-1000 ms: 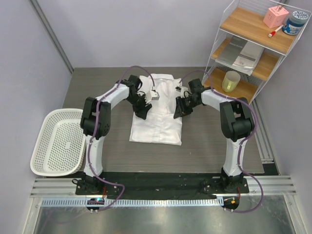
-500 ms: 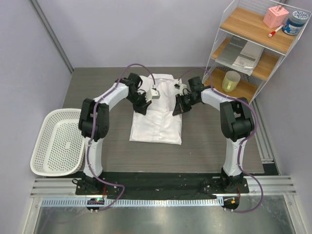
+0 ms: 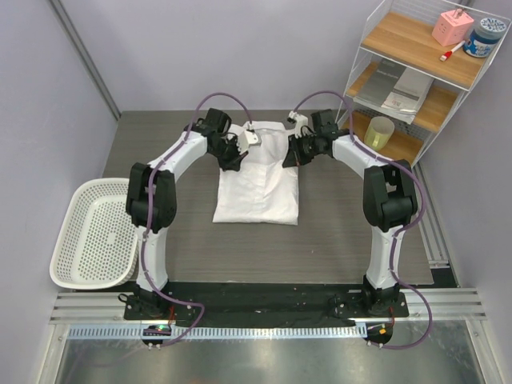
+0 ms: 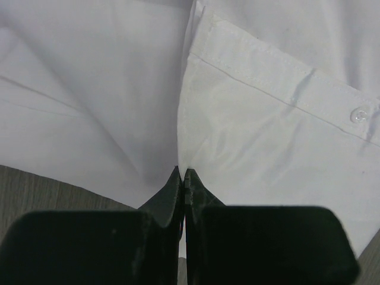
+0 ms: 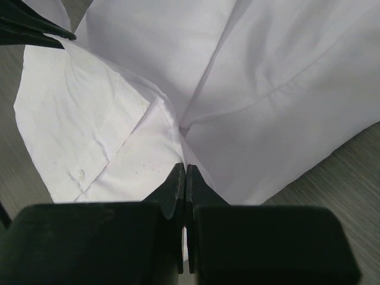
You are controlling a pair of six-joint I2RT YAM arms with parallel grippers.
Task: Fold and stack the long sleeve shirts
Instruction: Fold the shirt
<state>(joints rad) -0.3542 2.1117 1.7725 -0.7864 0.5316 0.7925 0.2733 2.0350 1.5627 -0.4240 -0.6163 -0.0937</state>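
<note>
1. Dark grey wood-grain table [image 3: 160,152] fills the middle of the top view. Pale lilac walls [image 3: 48,96] stand behind it, and a metal rail [image 3: 264,308] runs along the bottom where both arm bases sit.
2. One long sleeve shirt [image 3: 258,196] lies at the centre of the table as a white, roughly rectangular shape. Its lower edge points toward the bottom of the frame, and its upper end sits between the two grippers.
3. The left gripper [image 3: 234,161] is at the shirt's upper left edge. In the left wrist view its black fingers [image 4: 169,199] are pressed tight together, with white cloth nipped at the tips and creases fanning out from that spot.
4. A stitched band of the shirt crosses the upper right of the left wrist view, with a small button [image 4: 358,115] near the right edge.
5. The right gripper [image 3: 293,158] is at the shirt's upper right edge. The right wrist view shows it clenched as well, with a gathered fold of the cloth caught between the tips.
6. A white perforated basket [image 3: 72,240] sits at the left edge of the top view, well apart from the shirt.
7. A wire rack [image 3: 352,88] with wooden shelves stands in the upper right. It holds a pink box [image 3: 452,26] and a jar [image 3: 486,38] on top, grey-white booklets [image 3: 400,86] in the middle, and a pale yellow cup [image 3: 378,134] lowest.
</note>
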